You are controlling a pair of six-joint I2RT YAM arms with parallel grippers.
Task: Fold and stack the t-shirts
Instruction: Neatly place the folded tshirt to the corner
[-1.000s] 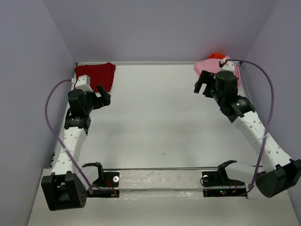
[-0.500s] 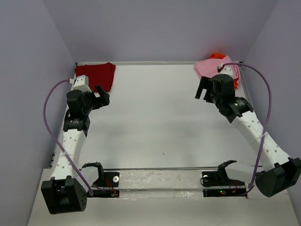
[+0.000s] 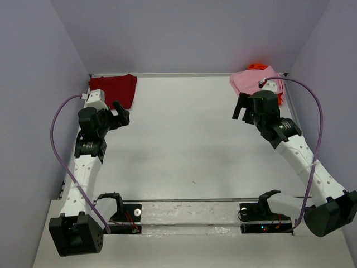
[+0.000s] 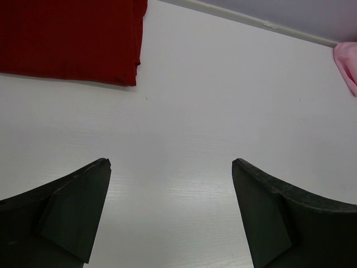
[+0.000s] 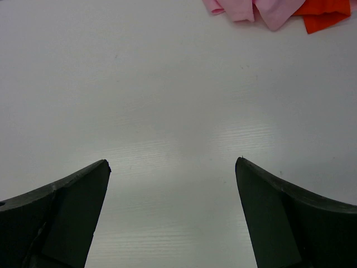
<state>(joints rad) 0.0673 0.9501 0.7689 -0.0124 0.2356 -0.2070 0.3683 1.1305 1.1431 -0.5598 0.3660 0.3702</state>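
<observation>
The dark red t-shirt (image 3: 114,88) lies folded flat in the far left corner; it also shows at the top left of the left wrist view (image 4: 70,39). The light pink t-shirt (image 3: 249,81) lies crumpled in the far right corner, with the bright orange t-shirt (image 3: 257,66) behind it. Both show at the top of the right wrist view, pink (image 5: 245,8) and orange (image 5: 323,14). My left gripper (image 3: 120,113) is open and empty just in front of the red shirt. My right gripper (image 3: 241,107) is open and empty in front of the pink shirt.
The white table (image 3: 184,134) is walled by lilac panels on the left, back and right. A metal rail with two dark brackets (image 3: 192,206) runs along the near edge between the arm bases. Purple cables loop from each wrist.
My right gripper has drawn back a little from the pink shirt toward the near side. My left gripper has barely moved. Neither shirt has moved.
</observation>
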